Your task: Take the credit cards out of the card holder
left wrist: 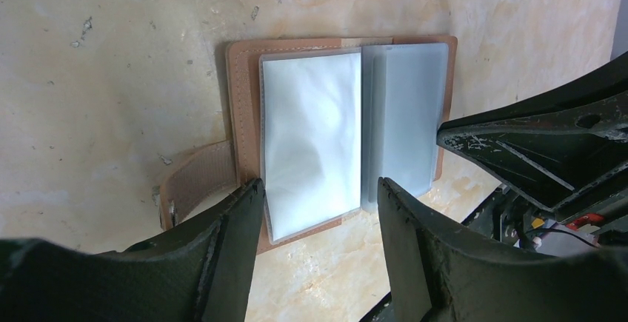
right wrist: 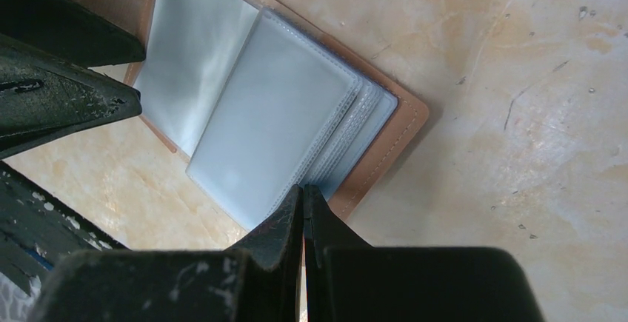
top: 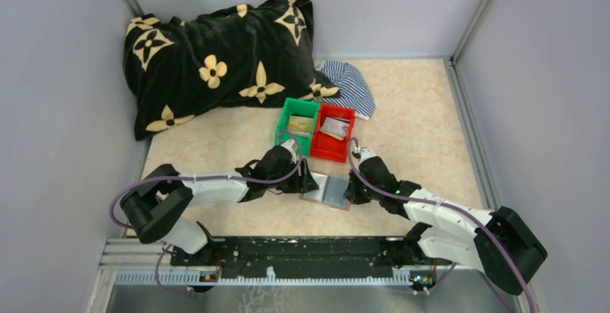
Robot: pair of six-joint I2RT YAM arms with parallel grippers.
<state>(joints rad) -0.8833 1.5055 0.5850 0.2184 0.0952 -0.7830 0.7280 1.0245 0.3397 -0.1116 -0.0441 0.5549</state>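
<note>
The card holder (top: 329,191) lies open on the table between my two grippers, brown cover down. Its clear plastic sleeves (left wrist: 311,144) face up and look bare. My left gripper (left wrist: 318,189) is open, its fingers standing either side of the left sleeve's near edge. My right gripper (right wrist: 304,190) is shut, its tips at the near edge of the stacked sleeves (right wrist: 274,129); whether a sleeve is pinched I cannot tell. Credit cards lie in the bins: a gold-tan one (top: 301,123) in the green, a silvery one (top: 334,126) in the red.
The green bin (top: 285,120) and the red bin (top: 348,140) stand side by side just beyond the card holder. A black flowered pillow (top: 216,61) and a striped cloth (top: 352,88) lie at the back. Grey walls close in left, right and behind.
</note>
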